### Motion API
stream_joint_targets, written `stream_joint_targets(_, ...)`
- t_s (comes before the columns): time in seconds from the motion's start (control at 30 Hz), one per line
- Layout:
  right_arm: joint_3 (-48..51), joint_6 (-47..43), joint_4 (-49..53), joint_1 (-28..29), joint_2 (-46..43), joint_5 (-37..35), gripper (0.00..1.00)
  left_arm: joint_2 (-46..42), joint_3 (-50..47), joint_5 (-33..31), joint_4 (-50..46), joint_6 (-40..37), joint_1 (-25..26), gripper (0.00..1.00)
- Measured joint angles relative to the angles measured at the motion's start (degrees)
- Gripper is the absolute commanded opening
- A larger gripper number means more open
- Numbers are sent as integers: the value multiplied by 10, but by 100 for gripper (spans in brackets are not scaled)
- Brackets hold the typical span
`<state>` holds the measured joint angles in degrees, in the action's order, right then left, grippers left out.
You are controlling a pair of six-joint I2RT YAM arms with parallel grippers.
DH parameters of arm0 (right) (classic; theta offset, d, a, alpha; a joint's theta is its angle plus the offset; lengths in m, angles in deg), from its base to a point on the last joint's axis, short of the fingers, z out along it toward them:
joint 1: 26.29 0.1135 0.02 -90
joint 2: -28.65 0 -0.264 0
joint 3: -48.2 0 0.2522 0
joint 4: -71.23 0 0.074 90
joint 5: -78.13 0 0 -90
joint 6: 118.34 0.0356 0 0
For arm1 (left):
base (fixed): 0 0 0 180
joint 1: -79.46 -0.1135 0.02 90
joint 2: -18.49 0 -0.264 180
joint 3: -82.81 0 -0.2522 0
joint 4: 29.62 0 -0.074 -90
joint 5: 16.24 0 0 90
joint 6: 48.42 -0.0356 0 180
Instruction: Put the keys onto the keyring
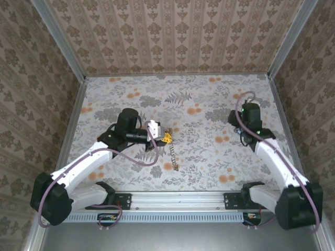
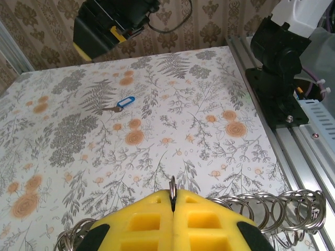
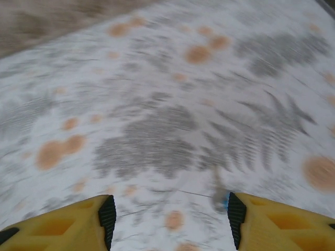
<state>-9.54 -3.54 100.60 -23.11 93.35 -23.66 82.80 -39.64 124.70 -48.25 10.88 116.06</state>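
My left gripper [image 1: 166,138] [image 2: 172,201] is shut on one ring of the keyring [image 1: 174,155], a silver chain of rings trailing toward the near edge. Its coils [image 2: 285,209] spread out beside the yellow fingers. A blue key [image 2: 124,103] lies flat on the floral table further out. My right gripper [image 1: 242,134] [image 3: 168,212] hovers open well above the table, and the blue key [image 3: 224,199] appears as a blur just inside its right finger. The yellow and red keys are out of view.
Patterned walls [image 1: 172,36] close the table on three sides. A metal rail [image 1: 178,201] with both arm bases runs along the near edge. The right arm's black base [image 2: 275,68] stands well away from the chain's end.
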Motion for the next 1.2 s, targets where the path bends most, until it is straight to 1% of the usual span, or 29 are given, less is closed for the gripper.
stream_joint_targets(0.07,-28,25,48,-31,53,3,58,0,-7,0,3,0,-3,0)
stream_joint_targets(0.1,-43,31,71,-38,80,4,57,1,-10,0,4,0,-3,0)
stream_joint_targets(0.13,-59,34,94,-41,110,6,53,2,-11,0,5,1,-3,0)
stream_joint_targets(0.27,-123,22,155,-43,219,21,43,3,-12,0,6,3,-3,0)
stream_joint_targets(0.43,-176,2,192,-40,299,23,41,3,-12,0,6,3,-3,0)
stream_joint_targets(0.7,-205,-10,214,-14,366,-9,39,7,-12,1,3,2,-4,0)
stream_joint_targets(0.73,-205,-10,216,-10,372,-10,36,9,-12,3,3,2,-4,0)
stream_joint_targets(0.77,-207,-10,219,-6,379,-12,35,12,-12,5,2,2,-4,0)
stream_joint_targets(0.83,-209,-10,221,0,390,-17,34,17,-12,12,2,2,-4,0)
stream_joint_targets(1.0,-209,-10,223,2,394,-42,28,31,-12,22,2,2,-4,0)
stream_joint_targets(1.07,-209,-12,223,2,394,-52,24,31,-12,24,2,2,-4,0)
stream_joint_targets(1.2,-209,-16,223,2,394,-69,21,31,-12,26,2,2,-4,0)
